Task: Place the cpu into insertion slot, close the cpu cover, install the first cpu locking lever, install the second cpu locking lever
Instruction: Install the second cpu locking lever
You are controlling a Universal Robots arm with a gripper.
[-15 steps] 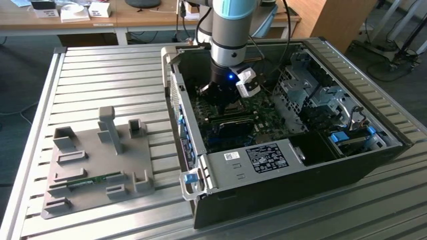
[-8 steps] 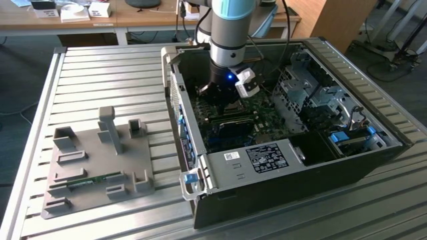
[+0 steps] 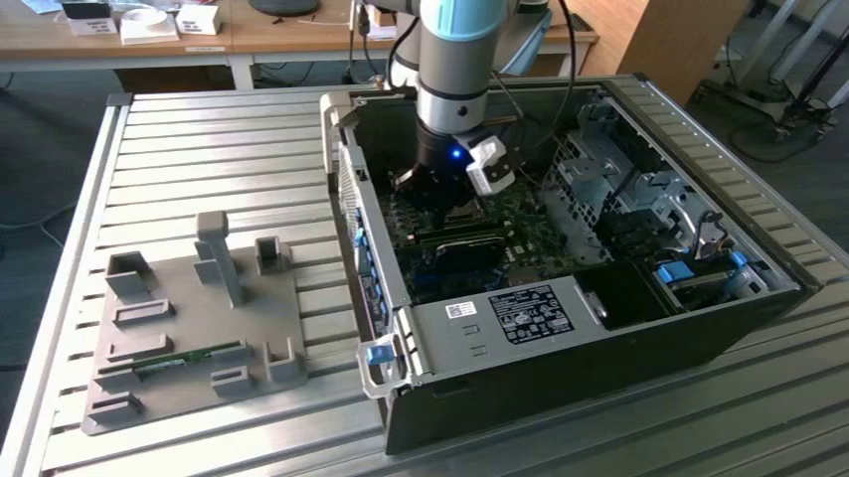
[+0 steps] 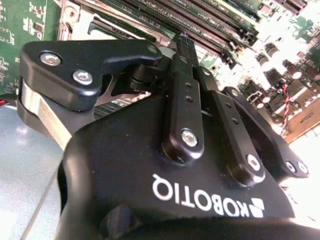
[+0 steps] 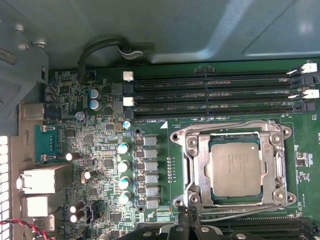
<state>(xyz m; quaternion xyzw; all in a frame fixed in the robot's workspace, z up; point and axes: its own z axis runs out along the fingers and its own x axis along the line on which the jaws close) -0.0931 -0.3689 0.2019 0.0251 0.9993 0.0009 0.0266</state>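
Observation:
The cpu (image 5: pixel 236 169), a silver-grey square chip, lies flat in the insertion slot (image 5: pixel 235 140) on the green board. Over it lies the cpu cover (image 5: pixel 200 170), a silver frame whose window shows the chip top. One wire lever (image 5: pixel 230 123) runs along the socket side nearest the memory slots. Another (image 5: pixel 240 216) runs along the opposite side. My gripper (image 5: pixel 190 225) hangs just over that second side with its black fingertips together. In the second wrist view my gripper (image 4: pixel 182 40) points down at the board. In the exterior view my gripper (image 3: pixel 444 204) is deep inside the case.
The open computer case (image 3: pixel 558 328) stands on a slatted metal table, its walls close around the arm. Long black memory slots (image 5: pixel 215 92) lie beside the socket. A grey fixture plate (image 3: pixel 199 328) holding a green memory stick (image 3: pixel 173 363) sits at the exterior view's left.

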